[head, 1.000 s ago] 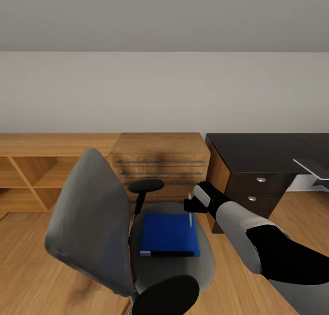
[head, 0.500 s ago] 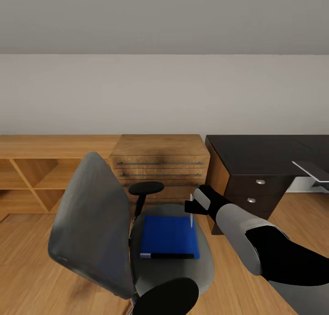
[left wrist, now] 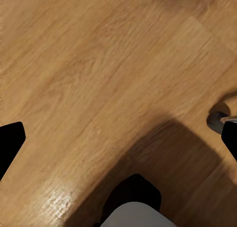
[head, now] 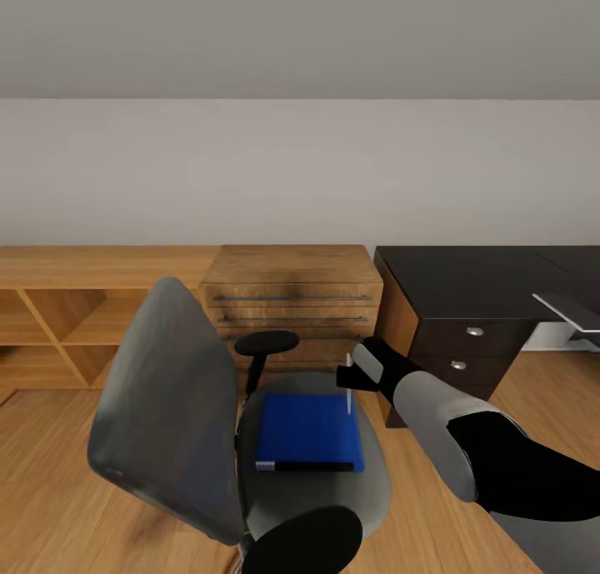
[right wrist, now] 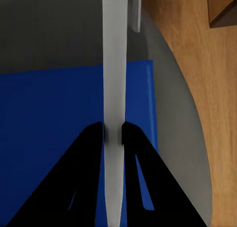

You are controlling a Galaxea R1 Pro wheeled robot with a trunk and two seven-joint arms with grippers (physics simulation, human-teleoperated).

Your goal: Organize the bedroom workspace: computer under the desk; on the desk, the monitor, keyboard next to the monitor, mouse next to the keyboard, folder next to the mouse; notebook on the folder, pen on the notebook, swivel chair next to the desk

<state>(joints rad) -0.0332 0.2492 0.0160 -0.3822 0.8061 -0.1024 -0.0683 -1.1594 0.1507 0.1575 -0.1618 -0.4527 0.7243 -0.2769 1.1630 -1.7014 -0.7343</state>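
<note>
Pen (right wrist: 114, 89), a thin whitish stick, is pinched upright between the right gripper's (head: 348, 380) two black fingers (right wrist: 89, 153), clenched on it. Just below the gripper lies the blue folder (head: 309, 431), black spine edge toward the robot, flat on the grey seat of the swivel chair (head: 167, 407). Beyond the gripper, to its right, stands the glossy black worktop (head: 467, 278) with silver-knobbed drawers. No writing is legible anywhere. The left gripper (left wrist: 118, 153) hangs over wooden floor (left wrist: 98, 64), fingertips wide apart.
</note>
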